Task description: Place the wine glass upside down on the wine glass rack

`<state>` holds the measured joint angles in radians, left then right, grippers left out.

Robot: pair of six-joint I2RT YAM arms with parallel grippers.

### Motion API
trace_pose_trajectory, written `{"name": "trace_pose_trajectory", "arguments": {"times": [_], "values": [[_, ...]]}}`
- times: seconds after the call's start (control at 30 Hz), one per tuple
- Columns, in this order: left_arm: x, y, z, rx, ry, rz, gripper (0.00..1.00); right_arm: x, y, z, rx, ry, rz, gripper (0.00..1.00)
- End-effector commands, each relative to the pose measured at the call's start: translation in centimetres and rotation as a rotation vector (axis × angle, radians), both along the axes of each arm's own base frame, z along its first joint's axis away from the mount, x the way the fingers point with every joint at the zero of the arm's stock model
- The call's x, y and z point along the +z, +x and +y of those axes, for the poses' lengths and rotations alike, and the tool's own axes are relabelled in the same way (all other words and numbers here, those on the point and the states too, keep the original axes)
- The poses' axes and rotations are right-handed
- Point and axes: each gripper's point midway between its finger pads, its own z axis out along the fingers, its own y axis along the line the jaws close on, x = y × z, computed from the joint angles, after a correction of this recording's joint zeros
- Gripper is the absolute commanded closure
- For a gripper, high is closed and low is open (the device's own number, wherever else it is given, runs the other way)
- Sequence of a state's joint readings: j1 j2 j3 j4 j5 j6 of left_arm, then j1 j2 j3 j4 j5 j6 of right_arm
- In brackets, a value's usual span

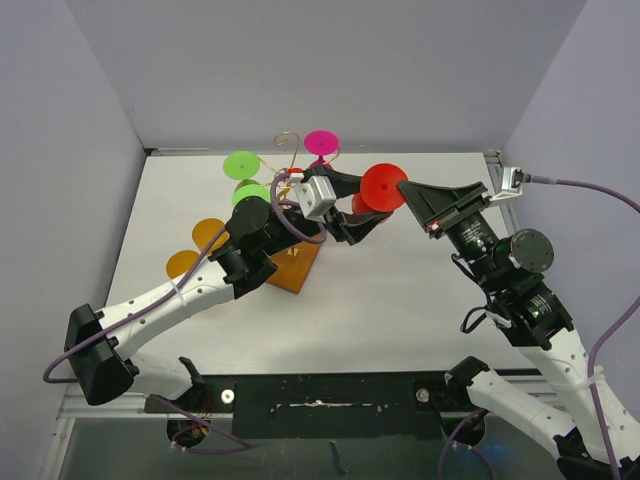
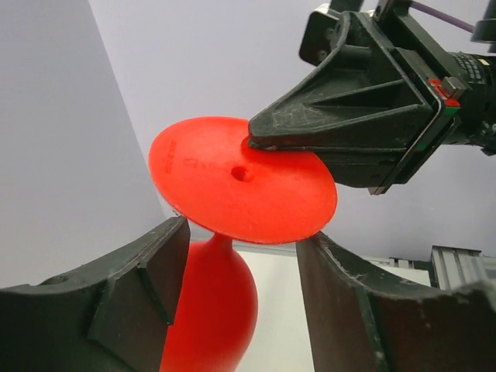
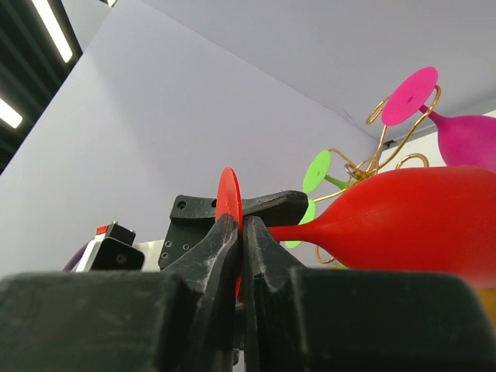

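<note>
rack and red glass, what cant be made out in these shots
top view: rack post and most of its base lie under the left arm
top view: red glass bowl is mostly hidden by its own foot
left wrist: bowl's rim cut off by the bottom edge
right wrist: bowl's rim cut off by the right edge; rack's lower part behind the glass

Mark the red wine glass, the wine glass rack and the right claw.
red wine glass point(image 2: 232, 194): left wrist view, flat foot.
wine glass rack point(image 1: 297, 270): top view, wooden base.
right claw point(image 3: 239, 227): right wrist view, between fingertips.
</note>
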<state>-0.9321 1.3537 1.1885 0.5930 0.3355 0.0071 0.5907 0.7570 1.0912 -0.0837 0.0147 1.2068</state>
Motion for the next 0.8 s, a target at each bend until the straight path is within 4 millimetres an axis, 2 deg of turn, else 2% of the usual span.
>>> {"name": "trace_pose_trajectory", "arguments": {"times": [0.0,0.2,0.4,0.63,0.77], "values": [[3.2,-0.3,2.1,0.050,-0.015,0.068,0.42,2.9,0.3,-2.1,-0.104,0.108,-0.080,1.00],[3.4,-0.8,4.8,0.112,-0.026,0.121,0.36,2.4,1.7,-3.9,-0.224,0.120,-0.062,1.00],[3.8,-1.1,7.6,0.189,-0.045,0.139,0.34,2.8,2.2,-4.3,-0.267,0.094,-0.082,1.00],[4.3,-0.1,14.0,0.434,-0.123,0.156,0.34,2.2,3.6,-3.5,-0.282,0.053,-0.086,1.00],[4.5,-0.9,18.1,0.536,-0.177,0.120,0.34,2.0,4.8,-2.3,-0.270,0.022,-0.115,1.00]]}}
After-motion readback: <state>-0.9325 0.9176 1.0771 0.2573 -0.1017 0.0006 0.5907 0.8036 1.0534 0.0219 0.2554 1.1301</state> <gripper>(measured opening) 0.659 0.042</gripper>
